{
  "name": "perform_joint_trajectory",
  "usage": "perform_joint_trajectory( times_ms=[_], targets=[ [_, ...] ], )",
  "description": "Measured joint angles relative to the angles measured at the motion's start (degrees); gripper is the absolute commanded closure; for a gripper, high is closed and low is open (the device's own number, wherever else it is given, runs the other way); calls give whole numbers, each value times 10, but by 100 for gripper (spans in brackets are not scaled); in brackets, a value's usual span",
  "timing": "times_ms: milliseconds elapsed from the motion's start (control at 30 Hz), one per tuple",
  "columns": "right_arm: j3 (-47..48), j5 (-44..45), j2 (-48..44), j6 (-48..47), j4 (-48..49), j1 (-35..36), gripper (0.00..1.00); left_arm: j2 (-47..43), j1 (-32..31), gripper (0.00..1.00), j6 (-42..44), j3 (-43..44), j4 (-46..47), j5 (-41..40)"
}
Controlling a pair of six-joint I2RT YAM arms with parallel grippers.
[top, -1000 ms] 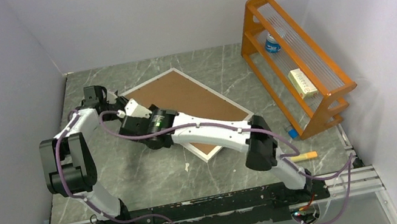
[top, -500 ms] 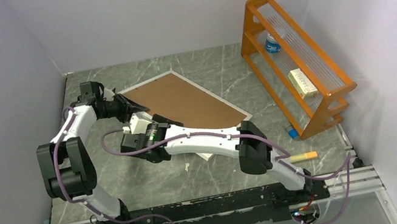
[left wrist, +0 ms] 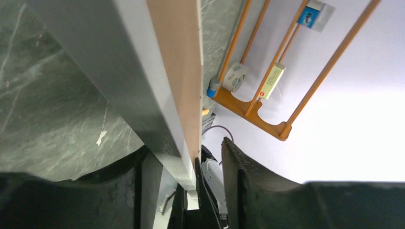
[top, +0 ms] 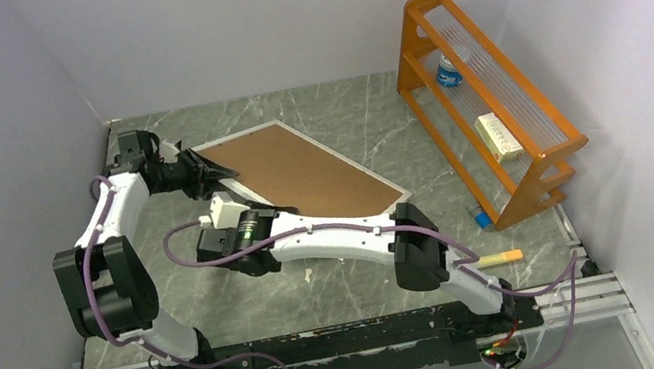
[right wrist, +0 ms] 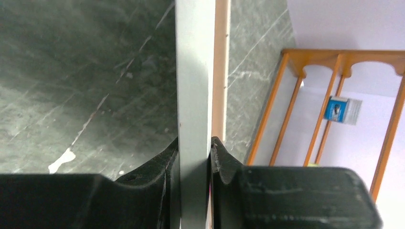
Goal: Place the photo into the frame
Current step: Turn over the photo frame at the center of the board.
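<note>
You have the frame [top: 339, 156], narrow white border, brown backing board [top: 300, 171] up, lying ten-to-four o'clock, nine-o'clock edge raised off the table [top: 351, 287].

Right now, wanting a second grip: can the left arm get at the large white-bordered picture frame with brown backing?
Probably yes: the left gripper straddles the frame at its edge, jaws open, beside the right gripper clamped there.

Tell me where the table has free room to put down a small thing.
Free: the table strip between the frame and the orange rack, and the far strip behind the frame. Crowded: the frame corner where the left gripper and right gripper sit.
</note>
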Motion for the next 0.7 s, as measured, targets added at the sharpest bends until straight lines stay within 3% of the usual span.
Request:
perform_joint_trajectory(
  times_ms=[100, 233, 467, 700],
  targets=[
    [24, -10, -22, -24, 21, -7, 100, 5, -1, 22, 45, 99, -64, -17],
    [46, -53, -70, -54, 41, -14, 100, -13, 10, 8, 93, 192, -88, -57],
    [46, -146, -150, -66, 75, -16, 100, -61, 70, 6, 146, 276, -126, -127],
    [54, -210, -155, -58, 84, -36, 100, -71, 89, 6, 175, 323, -157, -181]
  ],
)
